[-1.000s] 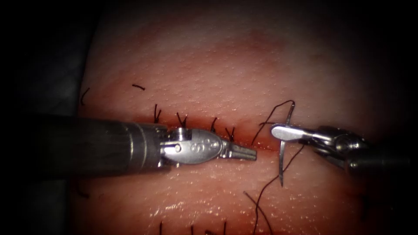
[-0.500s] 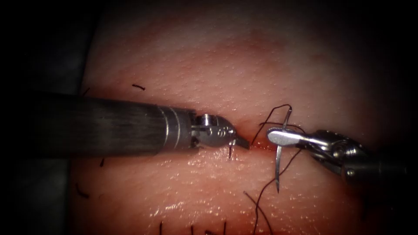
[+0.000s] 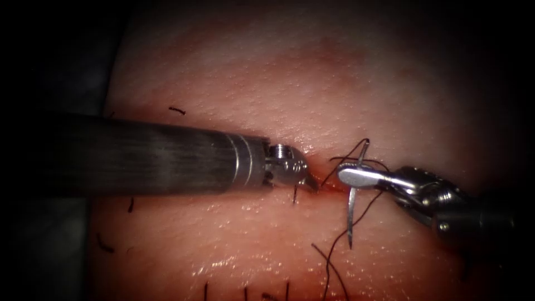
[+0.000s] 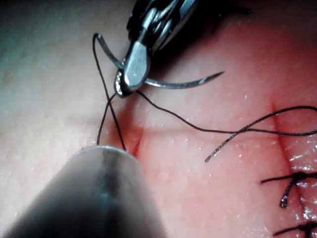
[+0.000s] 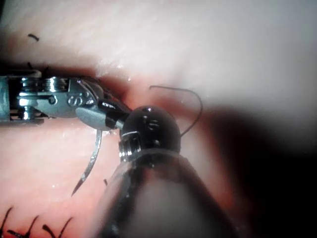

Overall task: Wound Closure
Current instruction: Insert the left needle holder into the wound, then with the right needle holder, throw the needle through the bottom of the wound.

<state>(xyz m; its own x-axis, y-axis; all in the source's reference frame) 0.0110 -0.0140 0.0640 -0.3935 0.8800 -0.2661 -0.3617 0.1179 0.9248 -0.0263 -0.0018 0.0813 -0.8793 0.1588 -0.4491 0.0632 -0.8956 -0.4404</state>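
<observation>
We keep the right tool [image 3: 348, 176] clamped on the needle [image 3: 351, 214] near its thread end, point free beneath the jaws, clear of the tissue [image 3: 312, 83]. The left tool [image 3: 308, 183] presses at the cut [image 3: 326, 187]; its jaw state is unreadable. Thread [image 3: 334, 251] trails below.

Light is pooling on the tissue [image 3: 312, 89] around the cut [image 3: 329, 187] and dying off to black all round; wet glare is glinting below the cut, the right tool [image 3: 351, 175] gleaming beside it.
</observation>
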